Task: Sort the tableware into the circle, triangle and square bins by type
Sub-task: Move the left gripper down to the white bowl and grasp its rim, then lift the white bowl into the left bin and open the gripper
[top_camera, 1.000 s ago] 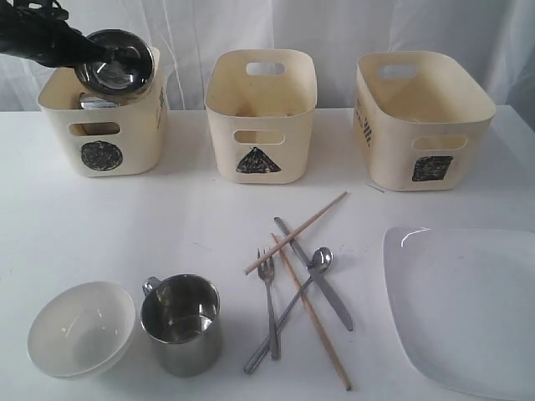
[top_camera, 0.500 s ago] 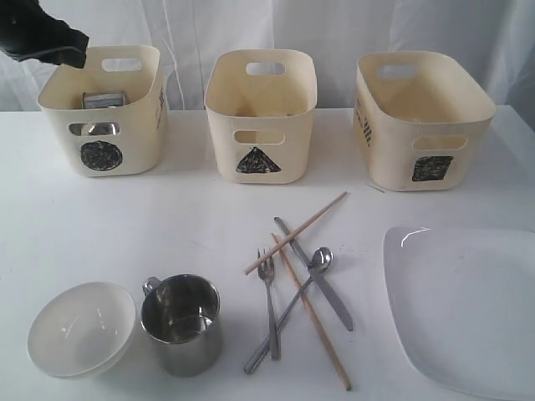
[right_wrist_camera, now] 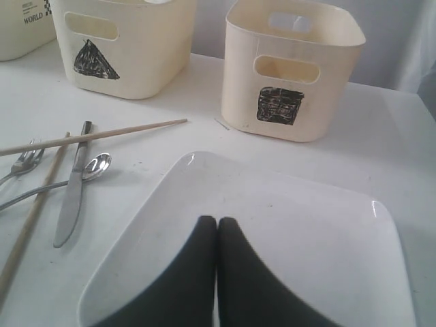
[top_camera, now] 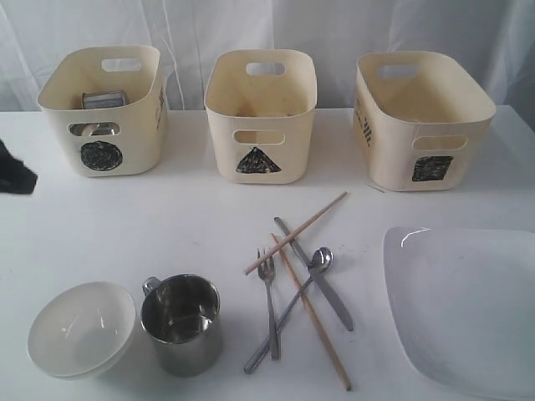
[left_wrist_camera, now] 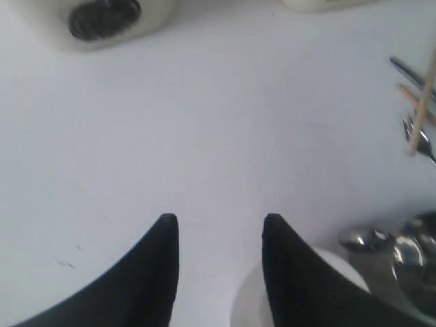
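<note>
left gripper [left_wrist_camera: 218,219] jaws apart, empty | right gripper [right_wrist_camera: 216,221] closed, empty | mug [top_camera: 181,323], white bowl [top_camera: 81,327] front-left of triangle bin [top_camera: 261,117] | cutlery [top_camera: 269,309], chopsticks [top_camera: 297,221] in front of it | plate [top_camera: 468,309] front-right

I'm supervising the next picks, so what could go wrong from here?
The steel mug stands close beside the white bowl; the open left tool reaching for either could knock the other. The chopsticks lie crossed with the fork, spoon and knife, so lifting one piece may drag the rest.
</note>
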